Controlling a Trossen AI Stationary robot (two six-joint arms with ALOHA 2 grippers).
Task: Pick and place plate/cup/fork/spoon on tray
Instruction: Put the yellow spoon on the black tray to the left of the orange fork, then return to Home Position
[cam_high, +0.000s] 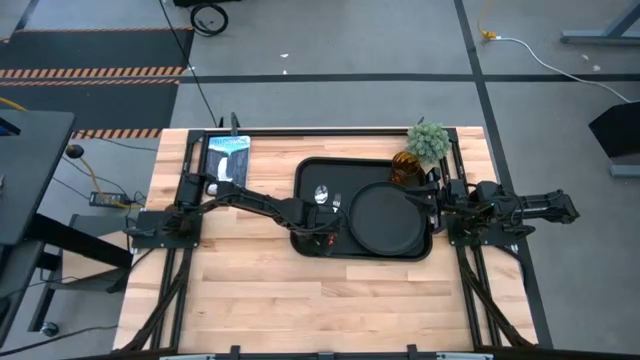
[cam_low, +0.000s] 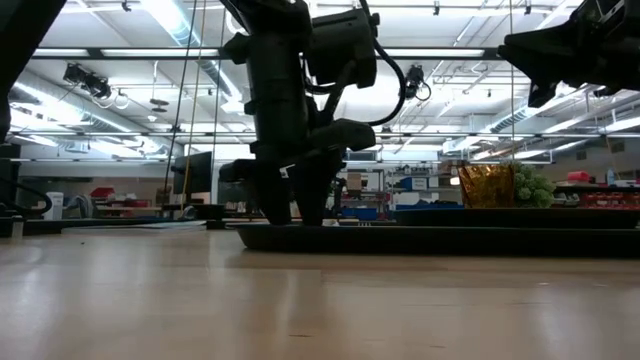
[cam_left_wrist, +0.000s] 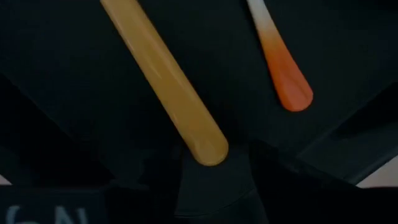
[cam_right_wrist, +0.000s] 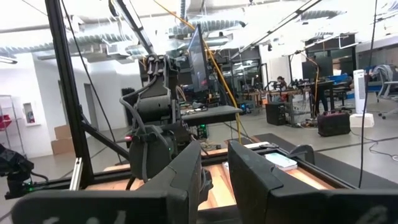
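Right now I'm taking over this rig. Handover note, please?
Left tool: low over the near left part of the large black rectangular tray, at the cutlery handles.
Right tool: raised over the tray's right side, holding nothing visible.
Done: the round matte black plate is on the tray's right half. The orange-handled spoon and orange-handled fork lie on its left part.
Left: the amber glass cup stands at the tray's far right corner. I can't tell whether it is inside the rim, so check it.

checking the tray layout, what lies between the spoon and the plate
The fork lies between the spoon and the plate, all on the tray, as the high view shows.
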